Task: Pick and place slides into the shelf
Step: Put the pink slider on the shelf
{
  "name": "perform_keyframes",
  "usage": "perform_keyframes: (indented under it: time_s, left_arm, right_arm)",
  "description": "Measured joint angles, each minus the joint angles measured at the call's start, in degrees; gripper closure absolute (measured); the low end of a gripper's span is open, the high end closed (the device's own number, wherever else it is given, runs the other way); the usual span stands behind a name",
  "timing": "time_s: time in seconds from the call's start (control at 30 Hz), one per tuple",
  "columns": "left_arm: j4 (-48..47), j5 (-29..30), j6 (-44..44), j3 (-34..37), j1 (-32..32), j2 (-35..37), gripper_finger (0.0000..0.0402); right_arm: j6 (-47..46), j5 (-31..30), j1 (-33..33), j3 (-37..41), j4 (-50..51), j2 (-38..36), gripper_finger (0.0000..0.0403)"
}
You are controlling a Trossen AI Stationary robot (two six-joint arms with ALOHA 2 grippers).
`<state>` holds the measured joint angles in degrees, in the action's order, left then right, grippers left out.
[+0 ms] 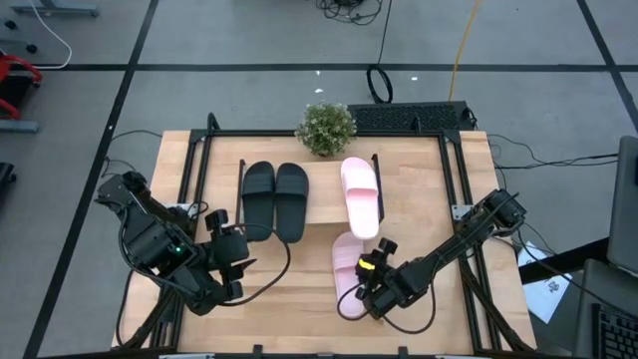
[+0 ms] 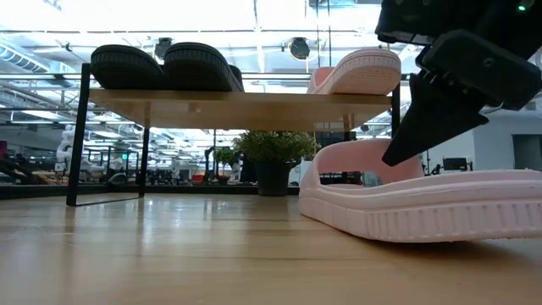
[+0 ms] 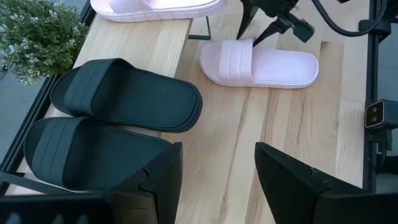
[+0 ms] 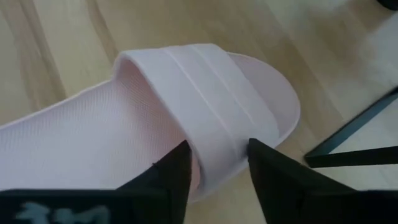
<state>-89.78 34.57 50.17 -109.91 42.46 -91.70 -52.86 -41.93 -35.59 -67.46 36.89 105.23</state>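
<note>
Right claw (image 1: 371,269) is down on the pink slide (image 1: 348,263) on the tabletop (image 1: 289,274), lower centre-right of the high view. Fingers (image 4: 176,171) straddle the edge of the strap, one on each side, jaws partly open. They sit close against the strap, but I can't tell if they're actually pinching it. Slide sole lies flat on the wood in the low view, not lifted.

Left claw (image 1: 236,261) hangs over the lower left of the tabletop, jaws half open, holding nothing. Its wrist view looks across the black pair to the right arm.

Shelf (image 2: 254,106): light wood board on thin black legs, upper centre of the high view.
- Black slide (image 1: 258,192) and second black slide (image 1: 292,198) on top of the board, side by side, touching, left half of the shelf.
- Other pink slide (image 1: 361,195) also on top, right side, a gap between it and the black pair.

The pink slide on the tabletop lies just below the shelved pink one in the high view, near the shelf's front edge.

Potted plant (image 1: 326,127) at the tabletop's far edge, top centre, behind the shelf.
</note>
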Motion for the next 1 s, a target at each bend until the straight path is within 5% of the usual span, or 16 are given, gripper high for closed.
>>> perform_keyframes:
  time_s: [0.33,0.73,1.0]
  left_arm:
    - [0.00,0.00,0.07,0.00,0.00,0.00,0.0204]
    - [0.02,0.00,0.13,0.00,0.00,0.00,0.0204]
    - [-0.17,-0.05,1.04,0.00,0.00,0.00,0.0204]
  right_arm:
    - [1.44,2.90,-1.25,0.00,-0.73,-0.80,0.0392]
    - [4.85,2.88,-6.05,-8.64,-1.61,-9.46,0.0399]
    - [10.63,-10.08,-5.65,-22.85,2.09,-11.73,0.0401]
